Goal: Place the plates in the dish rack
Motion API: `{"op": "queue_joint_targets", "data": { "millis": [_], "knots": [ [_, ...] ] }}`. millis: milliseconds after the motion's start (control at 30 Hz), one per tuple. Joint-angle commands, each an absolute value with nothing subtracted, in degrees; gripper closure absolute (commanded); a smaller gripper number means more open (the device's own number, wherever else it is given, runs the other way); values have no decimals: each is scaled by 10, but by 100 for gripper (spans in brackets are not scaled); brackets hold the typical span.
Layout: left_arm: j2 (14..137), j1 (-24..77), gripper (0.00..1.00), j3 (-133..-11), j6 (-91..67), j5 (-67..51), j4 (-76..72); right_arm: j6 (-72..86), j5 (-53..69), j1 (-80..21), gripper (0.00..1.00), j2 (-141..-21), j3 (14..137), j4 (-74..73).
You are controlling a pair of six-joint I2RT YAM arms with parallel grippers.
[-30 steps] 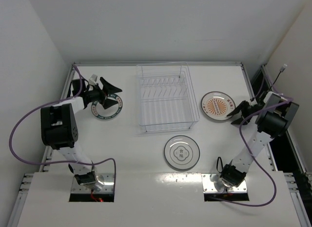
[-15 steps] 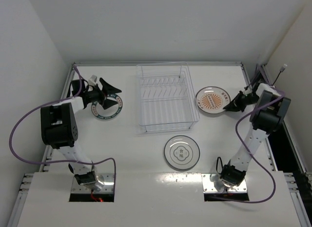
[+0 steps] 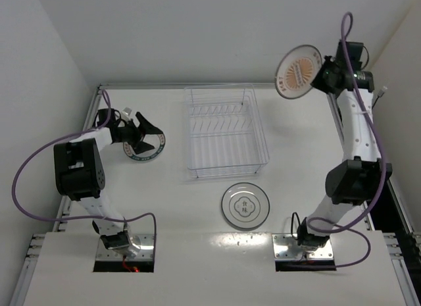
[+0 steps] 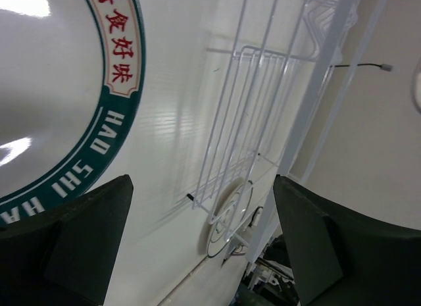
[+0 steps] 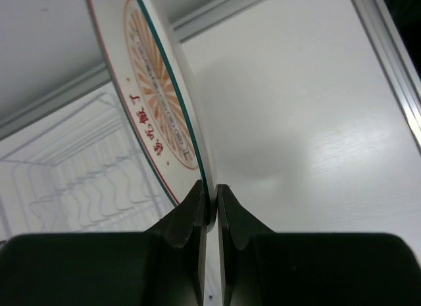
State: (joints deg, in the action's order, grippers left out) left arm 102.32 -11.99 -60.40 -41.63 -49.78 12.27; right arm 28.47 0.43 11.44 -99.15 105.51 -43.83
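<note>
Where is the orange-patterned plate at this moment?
Top view: the orange-patterned plate is up off the table at far right, its rim pinched in the right gripper, beyond the dish rack's far-right corner.

**A:** What colours are on the round white plate with the orange rayed centre (image 3: pixel 299 70)?

**B:** A white ground with fine orange rays fanning out from the middle. Small red characters ring them, and a thin green line runs along the edge

**A:** And the round white plate with the grey ring (image 3: pixel 245 205)?

**B:** White, with one thin grey ring and a small grey mark in the centre

**A:** The third one?

**B:** The round white plate with the dark teal rim band (image 4: pixel 59 89). The band carries white capital letters, broken by a white panel of red characters

**A:** Anything else?

**B:** The thin-wire rectangular dish rack (image 3: pixel 223 131) is pale white and see-through, and the flat table top (image 3: pixel 197 207) is white. The left arm (image 3: pixel 79 171) and right arm (image 3: pixel 358 128) are white with black joints
</note>
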Motion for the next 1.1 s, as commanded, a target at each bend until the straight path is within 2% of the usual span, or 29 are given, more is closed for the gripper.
{"op": "queue_joint_targets", "data": {
  "millis": [0, 267, 333, 367, 467, 1067],
  "knots": [
    [996, -124, 14, -652, -344, -439, 206, 288, -76, 42, 100, -1032, 1124, -460],
    [978, -124, 14, -714, -284, -324, 308, 240, -182, -59, 100, -1139, 1245, -505],
    [971, -124, 10, -722, -279, -301, 320, 228, -201, -80, 100, -1153, 1259, -517],
    [966, -124, 7, -722, -279, -282, 326, 228, -207, -86, 100, -1161, 1259, -517],
    [966, -124, 4, -727, -279, -262, 331, 214, -225, -111, 100, -1173, 1259, -517],
    [961, -124, 0, -732, -273, -234, 344, 227, -298, -229, 100, -1195, 1207, -548]
  ]
}}
